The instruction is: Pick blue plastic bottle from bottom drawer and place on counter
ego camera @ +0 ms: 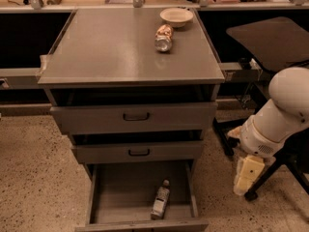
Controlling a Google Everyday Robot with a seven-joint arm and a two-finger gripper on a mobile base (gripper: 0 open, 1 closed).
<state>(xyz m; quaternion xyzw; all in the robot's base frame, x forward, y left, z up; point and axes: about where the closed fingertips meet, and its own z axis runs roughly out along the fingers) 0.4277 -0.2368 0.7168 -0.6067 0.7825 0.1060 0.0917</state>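
The blue plastic bottle (161, 199) lies on the floor of the open bottom drawer (120, 197), towards the right front, cap pointing away from me. The counter (111, 47) is the flat grey top of the cabinet. My arm hangs at the right of the cabinet, and its cream gripper (246, 175) points down beside the bottom drawer, to the right of the bottle and apart from it.
A white bowl (176, 16) and a shiny copper-and-silver container (163, 37) lie at the back right of the counter. The two upper drawers stand slightly ajar. A dark side table (270, 40) and chair legs stand to the right.
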